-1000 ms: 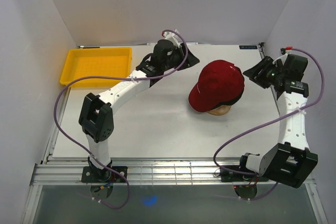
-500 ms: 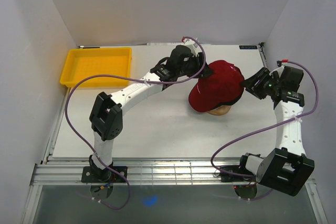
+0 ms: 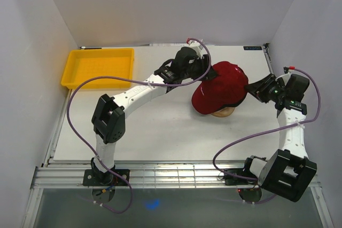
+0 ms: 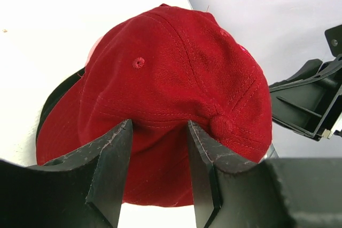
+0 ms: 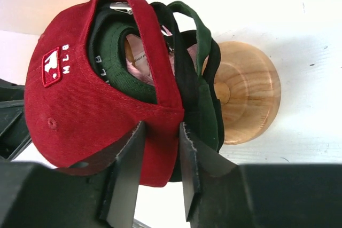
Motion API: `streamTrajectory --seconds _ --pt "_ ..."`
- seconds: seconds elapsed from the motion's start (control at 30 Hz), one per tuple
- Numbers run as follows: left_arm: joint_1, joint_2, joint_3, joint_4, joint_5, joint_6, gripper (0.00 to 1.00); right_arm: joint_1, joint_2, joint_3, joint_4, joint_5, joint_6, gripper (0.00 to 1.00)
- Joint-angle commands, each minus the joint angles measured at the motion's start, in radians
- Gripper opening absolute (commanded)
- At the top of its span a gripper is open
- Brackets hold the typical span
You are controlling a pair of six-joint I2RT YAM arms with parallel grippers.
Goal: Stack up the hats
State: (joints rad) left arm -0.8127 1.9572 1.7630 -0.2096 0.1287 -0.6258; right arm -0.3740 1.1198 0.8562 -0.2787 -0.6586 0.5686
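Observation:
The red hat lies on top of the stacked hats on the wooden stand. From behind, the right wrist view shows the red hat over the dark green hat, the black hat and the stand. My left gripper is at the red hat's back-left side. It is open, with its tips against the red crown. My right gripper is at the stack's right side. Its jaws stand apart around the red hat's rear edge.
A shallow yellow tray sits at the table's back left corner. White walls close in the table at the back and on both sides. The right gripper shows just beyond the hat in the left wrist view.
My left arm swung right from the back of the table to the red hat. My right gripper moved in to the hat's rear edge and its jaws narrowed.

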Motion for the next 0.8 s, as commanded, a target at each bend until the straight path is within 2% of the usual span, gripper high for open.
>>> streamTrajectory --seconds 0.0,0.3,0.5,0.63,0.77 --pt "-0.019 -0.017 0.015 -0.011 -0.004 0.011 0.54 -0.012 0.000 -0.014 0.027 -0.009 0.001 0.36" --pt "-0.019 -0.009 0.012 -0.010 -0.008 0.005 0.54 -0.029 0.028 -0.046 0.021 0.016 -0.032 0.22" --pt "-0.019 -0.015 -0.003 -0.008 -0.014 0.003 0.54 -0.036 0.044 -0.066 0.024 0.022 -0.049 0.16" --pt "-0.020 -0.014 -0.011 -0.007 -0.015 0.003 0.54 -0.045 0.038 -0.057 0.021 0.024 -0.049 0.17" --pt "-0.019 -0.020 -0.016 -0.007 -0.021 0.005 0.54 -0.063 0.017 -0.020 -0.008 0.020 -0.047 0.29"
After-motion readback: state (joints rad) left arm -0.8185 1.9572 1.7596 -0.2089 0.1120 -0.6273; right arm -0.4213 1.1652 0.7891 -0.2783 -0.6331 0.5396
